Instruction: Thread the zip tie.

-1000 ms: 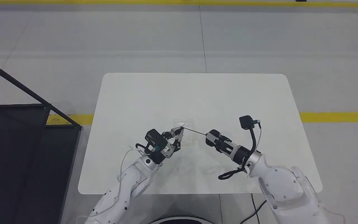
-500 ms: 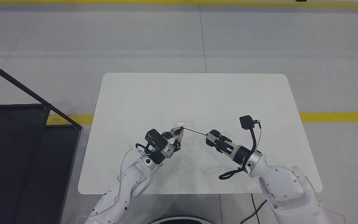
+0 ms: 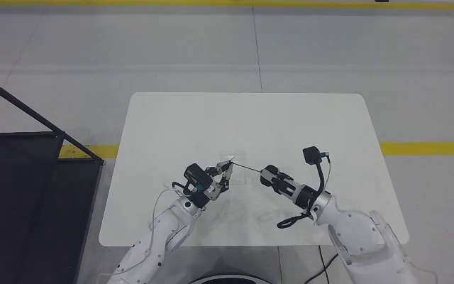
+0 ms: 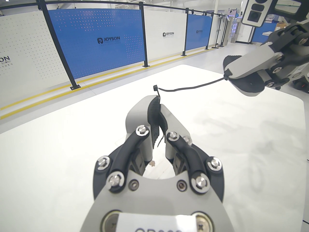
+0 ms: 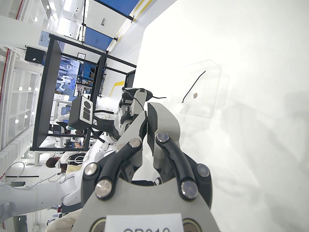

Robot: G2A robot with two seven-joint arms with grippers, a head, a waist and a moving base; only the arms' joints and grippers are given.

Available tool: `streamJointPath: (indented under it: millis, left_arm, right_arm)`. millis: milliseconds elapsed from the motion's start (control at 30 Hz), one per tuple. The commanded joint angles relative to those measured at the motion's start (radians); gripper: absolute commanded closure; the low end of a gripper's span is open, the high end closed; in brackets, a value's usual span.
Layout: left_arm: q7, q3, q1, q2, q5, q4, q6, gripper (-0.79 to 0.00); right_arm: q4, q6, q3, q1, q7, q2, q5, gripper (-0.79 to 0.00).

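Zip tie (image 4: pixel 193 88) bridges facing left pincer (image 4: pixel 157 101) and right pincer (image 4: pixel 228 77), both clamped.

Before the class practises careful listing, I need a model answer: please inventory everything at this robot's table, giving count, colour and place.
table: one, white, under both arms.
zip tie: one, black, held in the air between the two grippers.
clear tray: one, transparent, on the table near the grippers.
loose strand: one, black, lying in the clear tray; probably another tie.
small bit: one, brownish, in the clear tray beside the loose strand.
left gripper: one, grey with black pads, shut on the zip tie near its head.
right gripper: one, grey with black pads, shut on the zip tie's other end.
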Motion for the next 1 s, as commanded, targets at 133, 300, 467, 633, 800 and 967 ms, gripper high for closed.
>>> streamJointPath:
  millis: [133, 300, 467, 633, 800, 967]
  left_arm:
    - [0.0, 0.0, 0.0, 0.0, 0.0, 0.0, 0.0, 0.0]
    - [0.0, 0.0, 0.0, 0.0, 0.0, 0.0, 0.0, 0.0]
    - [0.0, 0.0, 0.0, 0.0, 0.0, 0.0, 0.0, 0.0]
    - [0.0, 0.0, 0.0, 0.0, 0.0, 0.0, 0.0, 0.0]
    - [0.0, 0.0, 0.0, 0.0, 0.0, 0.0, 0.0, 0.0]
    - [0.0, 0.0, 0.0, 0.0, 0.0, 0.0, 0.0, 0.0]
  right_arm:
    - [0.007, 0.014, 0.0, 0.012, 0.009, -0.001, 0.011, 0.0]
    - [0.01, 0.02, 0.0, 0.016, 0.009, -0.001, 0.015, 0.0]
    - [0.012, 0.026, -0.002, 0.019, 0.014, 0.0, 0.01, 0.0]
    - [0.015, 0.028, -0.003, 0.023, 0.021, 0.0, 0.007, 0.0]
    - [0.016, 0.021, 0.0, 0.023, 0.022, 0.0, 0.015, 0.0]
    - [0.015, 0.02, 0.002, 0.021, 0.022, 0.001, 0.017, 0.0]
